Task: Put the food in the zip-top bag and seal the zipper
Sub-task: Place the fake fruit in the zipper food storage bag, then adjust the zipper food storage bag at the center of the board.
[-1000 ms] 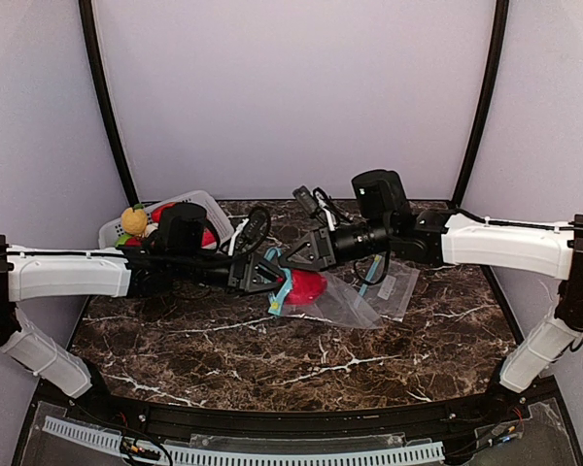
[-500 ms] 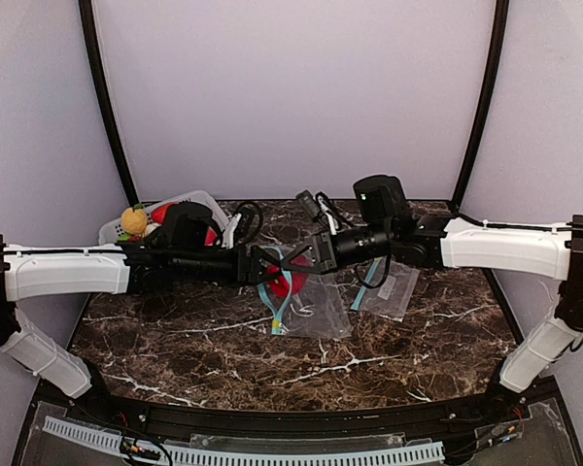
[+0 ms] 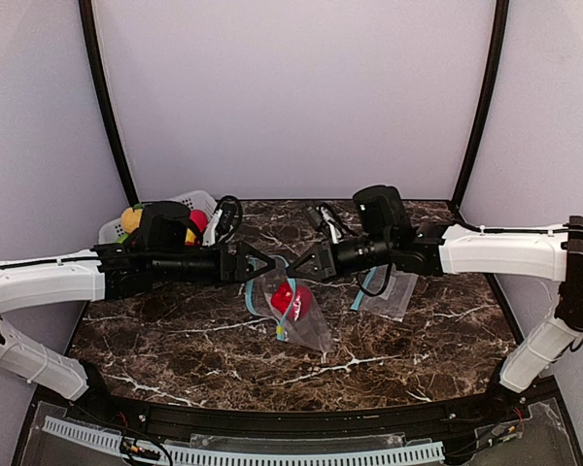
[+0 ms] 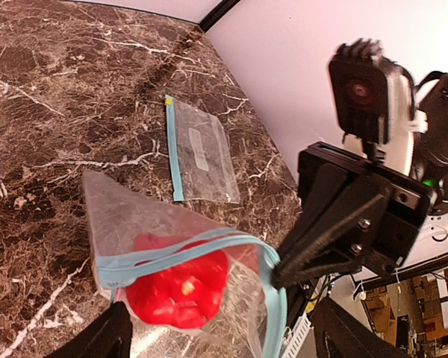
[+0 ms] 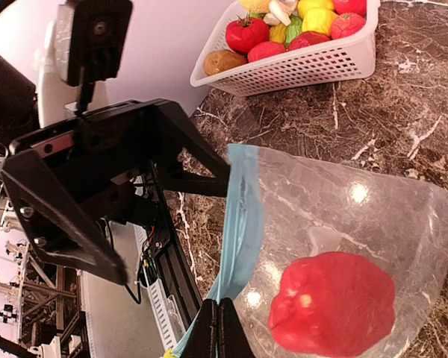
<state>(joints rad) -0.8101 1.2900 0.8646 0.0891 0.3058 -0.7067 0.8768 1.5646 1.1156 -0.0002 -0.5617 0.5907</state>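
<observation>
Table [image 3: 389, 364]: dark brown marble-look slab with white veins and a glossy face.
Basket [image 3: 109, 231]: white plastic lattice, rectangular, at 10 o'clock on the table. It is heaped with the remaining food [image 5: 266, 33], smooth rounded pieces in red, yellow, green and brown, none of them bagged yet.
Zip-top bag [image 3: 309, 328]: thin clear film, creased, edged with a pale blue strip. It hangs over the table's middle with its mouth uppermost.
Spare bag [image 3: 389, 289]: the same clear film, lying flat at 3 o'clock from the hanging bag; it looks empty.
Left gripper [image 3: 269, 263]: fingers spread wide and gripping nothing, at 9 o'clock from the bag's mouth.
Right gripper [image 5: 218, 317]: fingers clenched on the blue strip, holding the bag up from 3 o'clock.
Red food [image 5: 332, 302]: glossy and lobed, like a tomato or pepper, sitting low inside the hanging bag. It is the only piece in so far.
Zipper [image 4: 179, 250]: gaping open and not yet sealed. By my reading the task is at an early stage.
</observation>
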